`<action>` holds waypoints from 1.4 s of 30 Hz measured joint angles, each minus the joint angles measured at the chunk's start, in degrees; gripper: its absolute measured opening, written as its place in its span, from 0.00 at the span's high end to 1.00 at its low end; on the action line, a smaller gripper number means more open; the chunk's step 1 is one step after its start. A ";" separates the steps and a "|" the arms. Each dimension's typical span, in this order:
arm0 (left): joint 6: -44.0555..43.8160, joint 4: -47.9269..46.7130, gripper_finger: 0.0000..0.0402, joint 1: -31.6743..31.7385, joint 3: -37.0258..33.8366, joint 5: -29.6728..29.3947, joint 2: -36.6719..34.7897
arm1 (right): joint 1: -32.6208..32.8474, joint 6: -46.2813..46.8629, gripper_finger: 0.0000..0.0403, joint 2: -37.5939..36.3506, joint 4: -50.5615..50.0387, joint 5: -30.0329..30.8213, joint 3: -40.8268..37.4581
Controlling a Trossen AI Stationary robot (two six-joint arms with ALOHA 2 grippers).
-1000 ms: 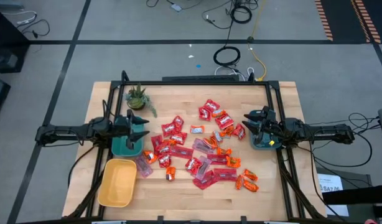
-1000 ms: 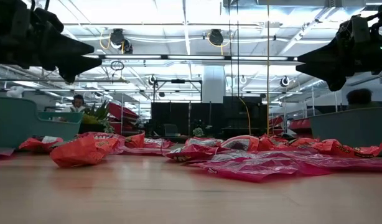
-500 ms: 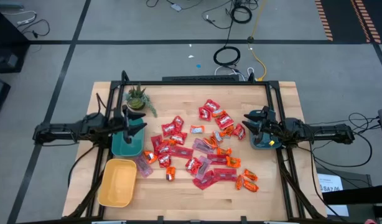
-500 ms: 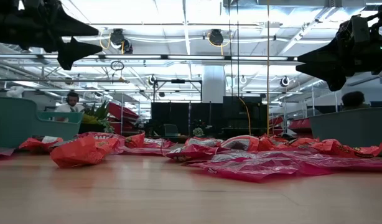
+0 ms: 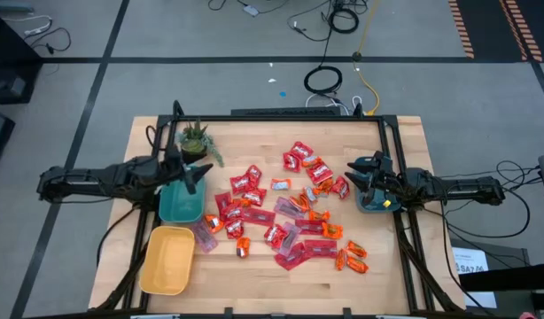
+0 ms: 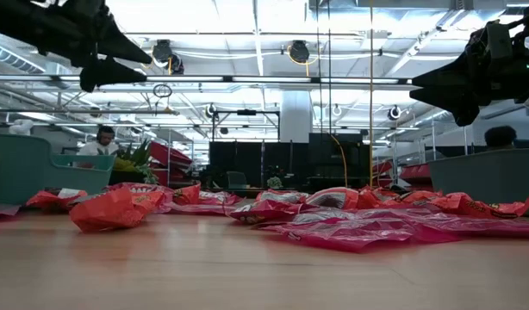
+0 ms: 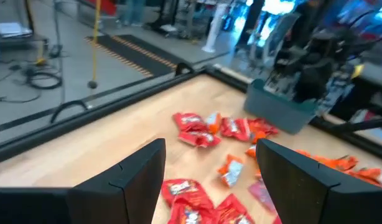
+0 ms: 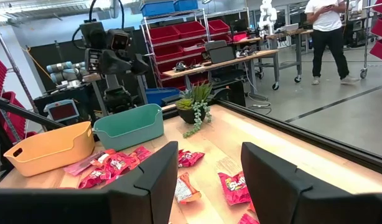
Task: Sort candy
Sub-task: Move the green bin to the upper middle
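Observation:
The candy (image 5: 285,208) lies scattered on the middle of the wooden table: red squarish packets, longer pinkish flat packets and small orange pieces, also seen in the low view (image 6: 351,215). My left gripper (image 5: 194,175) hangs open in the air over the far edge of the left teal bin (image 5: 181,206), holding nothing. My right gripper (image 5: 352,171) is open too, raised beside the right teal bin (image 5: 372,199), its fingers pointing at the candy. In the left wrist view red packets (image 7: 197,121) lie beyond the fingers; in the right wrist view packets (image 8: 116,165) lie beyond them too.
A yellow bin (image 5: 167,259) stands at the near left, next to the left teal bin. A small potted plant (image 5: 195,139) sits at the far left. Black frame rails (image 5: 281,116) run round the table. Bare wood lies along the near edge (image 5: 272,288). People stand in the room behind.
My left gripper has risen and drawn a little toward the table's far edge, while its arm has pulled back toward the left. It has stayed open. The right arm and the candy have kept still.

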 joint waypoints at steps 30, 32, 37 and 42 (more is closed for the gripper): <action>-23.78 -41.64 0.72 15.32 21.29 3.39 21.32 | 0.02 0.00 0.58 0.00 0.00 0.00 0.00; -21.14 -41.69 0.72 15.32 21.29 4.15 21.33 | 0.00 0.01 0.58 -0.01 0.00 0.00 -0.01; -20.01 -42.12 0.70 15.32 21.29 5.95 22.28 | 0.01 0.02 0.58 -0.01 0.00 0.00 0.00; -15.68 -46.57 0.60 15.32 21.29 8.40 24.89 | 0.01 0.00 0.58 0.00 0.00 0.00 0.00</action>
